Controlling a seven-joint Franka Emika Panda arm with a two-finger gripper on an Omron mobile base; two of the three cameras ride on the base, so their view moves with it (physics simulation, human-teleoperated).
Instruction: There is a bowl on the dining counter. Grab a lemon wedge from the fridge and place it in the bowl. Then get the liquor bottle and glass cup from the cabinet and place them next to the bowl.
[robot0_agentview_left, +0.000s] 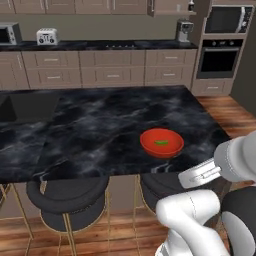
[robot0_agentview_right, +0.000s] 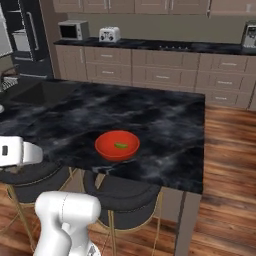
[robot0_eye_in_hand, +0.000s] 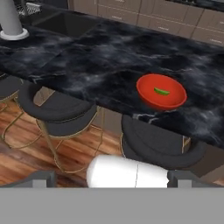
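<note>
With the wedge (robot0_eye_in_hand: 162, 92) in the bowl (robot0_eye_in_hand: 148, 97), keep your empty gripper (robot0_eye_in_hand: 109, 179) spread and head for the far cabinets (robot0_agentview_left: 112, 67).

Even, soft rendered light, faint shadows, dull sheen on the counter (robot0_agentview_left: 100, 125), slightly coarse detail.

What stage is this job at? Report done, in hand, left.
Done: a small green lemon wedge lies in the red bowl on the dining counter.
In hand: nothing; the gripper is open.
Left: no bottle or glass stands beside the bowl yet.
</note>
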